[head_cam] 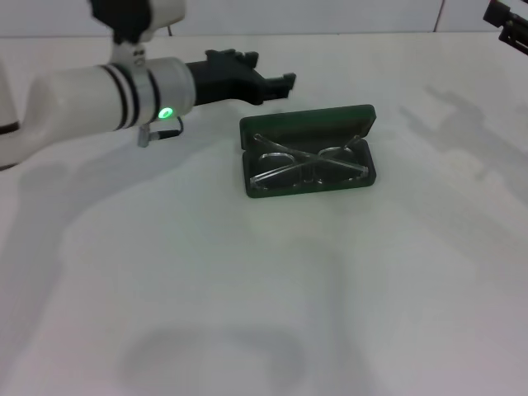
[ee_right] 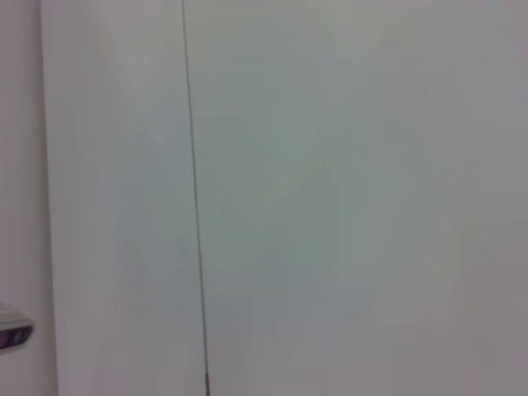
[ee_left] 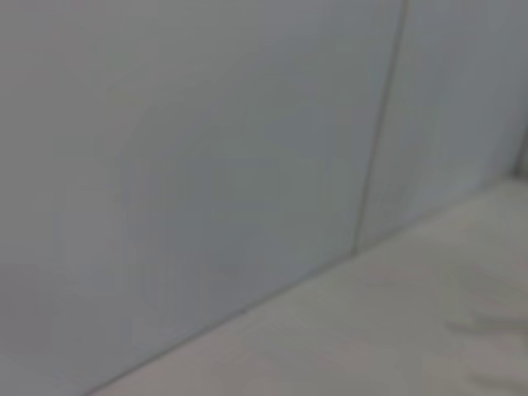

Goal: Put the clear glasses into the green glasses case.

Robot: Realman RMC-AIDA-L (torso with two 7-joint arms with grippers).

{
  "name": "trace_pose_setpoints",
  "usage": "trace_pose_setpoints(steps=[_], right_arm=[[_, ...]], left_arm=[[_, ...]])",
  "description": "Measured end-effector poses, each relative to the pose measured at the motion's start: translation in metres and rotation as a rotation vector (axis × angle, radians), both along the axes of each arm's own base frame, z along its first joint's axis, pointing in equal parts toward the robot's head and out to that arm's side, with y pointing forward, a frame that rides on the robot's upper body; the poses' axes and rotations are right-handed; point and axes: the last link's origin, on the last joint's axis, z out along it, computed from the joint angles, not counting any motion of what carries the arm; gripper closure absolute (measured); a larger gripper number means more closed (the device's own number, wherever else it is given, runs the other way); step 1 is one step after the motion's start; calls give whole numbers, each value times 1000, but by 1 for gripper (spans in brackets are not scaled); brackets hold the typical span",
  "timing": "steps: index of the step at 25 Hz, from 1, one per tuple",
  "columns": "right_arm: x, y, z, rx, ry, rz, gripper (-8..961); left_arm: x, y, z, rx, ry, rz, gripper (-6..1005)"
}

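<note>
White table (head_cam: pixel 247 313) | clear glasses (head_cam: pixel 304 165) lie in open green glasses case (head_cam: pixel 309 125), arms crossed | left gripper (head_cam: pixel 276 81) just behind-left, fingers: can't tell | placement looks done; next: shut lid, if required

Robot body as seen from the head camera: white arm, black gripper.

The left arm (head_cam: pixel 99 99) is cased in smooth white cylindrical housing, marked by two thin black rings around the forearm section. A small round green light (head_cam: pixel 166 114) is lit on the wrist end of the housing, and a short grey clip or cable end is seen hanging just below it. A black joint piece is seen above the white shell. The left gripper (head_cam: pixel 247 78) is matt black and angular, with notched edges. Of the right gripper (head_cam: pixel 510 25) only a black angular fragment is seen at the frame's corner.
</note>
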Motion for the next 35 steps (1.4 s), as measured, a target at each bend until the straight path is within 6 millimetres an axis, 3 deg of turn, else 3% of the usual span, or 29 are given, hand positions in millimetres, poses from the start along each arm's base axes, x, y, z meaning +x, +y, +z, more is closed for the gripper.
trace_pose_setpoints(steps=[7, 23, 29, 35], right_arm=[[6, -3, 0, 9, -2, -18, 333], [5, -1, -7, 2, -13, -26, 332], [-16, -12, -20, -168, -105, 153, 331], [-43, -37, -26, -441, -206, 449, 331]], left_arm=[[12, -7, -17, -109, 81, -51, 212], [-5, -33, -25, -187, 81, -124, 214], [4, -54, 1, -139, -197, -287, 215], [1, -107, 37, -159, -414, -584, 215]])
